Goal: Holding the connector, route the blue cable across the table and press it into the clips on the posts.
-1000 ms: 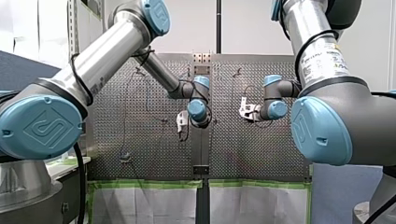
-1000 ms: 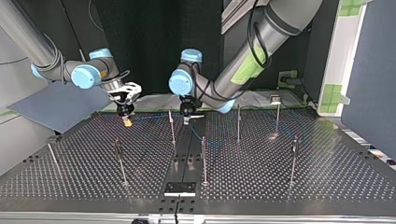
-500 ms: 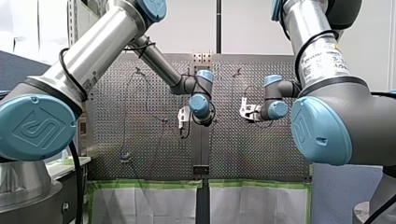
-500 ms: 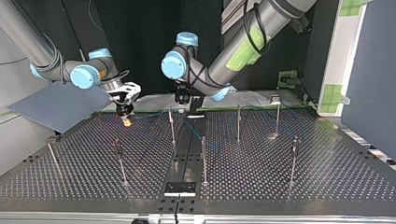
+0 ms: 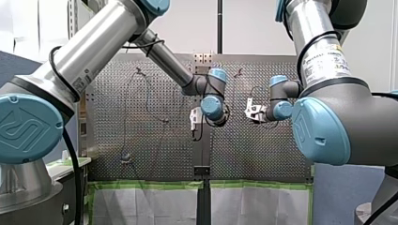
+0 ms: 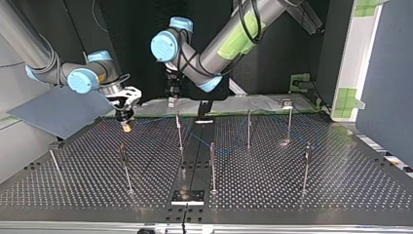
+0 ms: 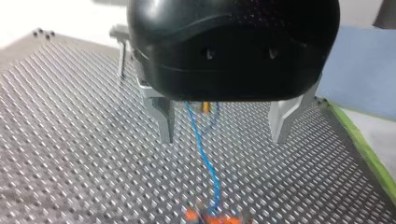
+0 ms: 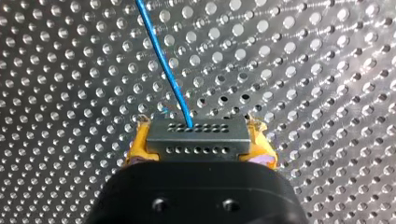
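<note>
two robot arms over a perforated table (image 6: 302,195) dotted with thin upright posts (image 6: 212,165). right wrist view, close up on my right gripper (image 8: 200,145): yellow pads (image 8: 136,147) clamped tight on a grey connector (image 8: 196,135) with two rows of small holes, just above the table surface. from the connector's far face, a blue cable (image 8: 163,60) straight out ahead of the gripper, over the perforations. in the top view, that same gripper at about ten o'clock on the table, low near the far edge, with the cable only a faint blue line from there across the middle among the posts. my left gripper (image 6: 171,100) at about eleven o'clock in that view, raised above the table, near the right one yet apart from it. left wrist view: two metal fingers (image 7: 163,119) spread wide apart, gripping nothing; beneath the gap between them, the blue cable down toward a blurred orange patch (image 7: 210,217). in the front view, both grippers near the centre, the left at about nine o'clock from the right, a clear gap between the two.
</note>
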You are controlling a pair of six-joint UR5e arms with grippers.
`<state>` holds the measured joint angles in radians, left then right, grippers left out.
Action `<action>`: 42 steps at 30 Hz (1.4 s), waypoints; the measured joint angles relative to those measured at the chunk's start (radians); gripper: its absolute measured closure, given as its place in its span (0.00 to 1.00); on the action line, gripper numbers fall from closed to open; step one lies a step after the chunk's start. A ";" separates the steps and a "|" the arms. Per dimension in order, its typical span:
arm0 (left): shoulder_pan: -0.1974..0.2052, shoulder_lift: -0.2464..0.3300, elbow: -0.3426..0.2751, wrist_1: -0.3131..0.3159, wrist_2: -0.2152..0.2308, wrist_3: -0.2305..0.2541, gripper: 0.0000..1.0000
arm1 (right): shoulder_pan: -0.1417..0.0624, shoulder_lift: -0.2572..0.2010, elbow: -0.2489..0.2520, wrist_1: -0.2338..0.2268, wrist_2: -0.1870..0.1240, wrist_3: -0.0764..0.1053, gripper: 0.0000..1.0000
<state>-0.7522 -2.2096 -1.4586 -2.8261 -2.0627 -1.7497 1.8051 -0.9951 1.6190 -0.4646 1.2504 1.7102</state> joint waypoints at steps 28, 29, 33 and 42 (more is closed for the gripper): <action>-0.043 -0.190 0.225 -0.114 -0.101 -0.058 0.00 | -0.028 0.000 0.000 0.015 -0.004 -0.004 1.00; -0.043 -0.196 0.232 -0.117 -0.106 -0.059 0.00 | -0.028 0.000 0.000 0.015 -0.006 -0.004 1.00; -0.048 -0.209 0.269 -0.115 -0.130 -0.060 0.00 | -0.028 0.000 0.000 0.015 -0.011 -0.004 1.00; -0.052 -0.212 0.348 -0.097 -0.171 -0.062 0.00 | -0.029 0.000 0.000 0.014 -0.012 -0.004 1.00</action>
<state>-0.8041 -2.4220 -1.1110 -2.9235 -2.2338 -1.8115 1.7761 -0.9950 1.6193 -0.4505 1.2382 1.7061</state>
